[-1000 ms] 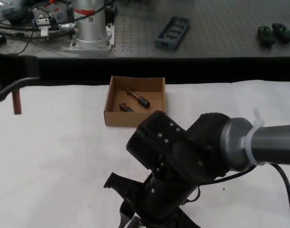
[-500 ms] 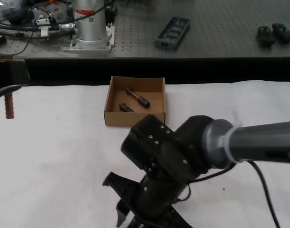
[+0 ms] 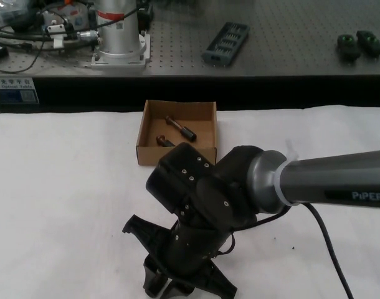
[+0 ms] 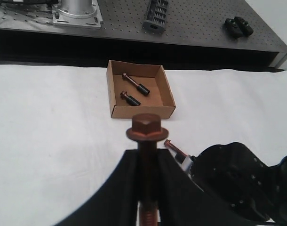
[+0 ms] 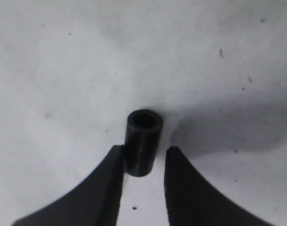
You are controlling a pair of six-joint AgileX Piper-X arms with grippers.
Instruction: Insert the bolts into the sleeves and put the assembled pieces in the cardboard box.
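Note:
A copper bolt [image 4: 147, 128] with a hex flange head stands upright in my left gripper [image 4: 147, 155], which is shut on its shank. The cardboard box [image 3: 176, 156] [image 4: 116, 89] sits at the far middle of the white cloth and holds two assembled pieces [image 3: 180, 129] [image 4: 136, 84]. My right gripper [image 5: 142, 153] [image 3: 171, 288] hangs low over the cloth near the front edge, open. A black sleeve [image 5: 143, 127] stands upright between its fingers, touching one and a small gap away from the other. The right arm [image 3: 215, 205] hides the sleeve in the high view.
Another copper bolt [image 4: 174, 149] lies on the cloth beside the right arm [image 4: 233, 179]. Behind the cloth, a perforated metal bench carries a blue-grey bit holder [image 3: 225, 42], two black-and-green parts [image 3: 360, 45], a silver post base [image 3: 118, 37] and cables.
The left arm carried its bolt leftward and out of the high view. The right arm swung left and sank lower toward the cloth.

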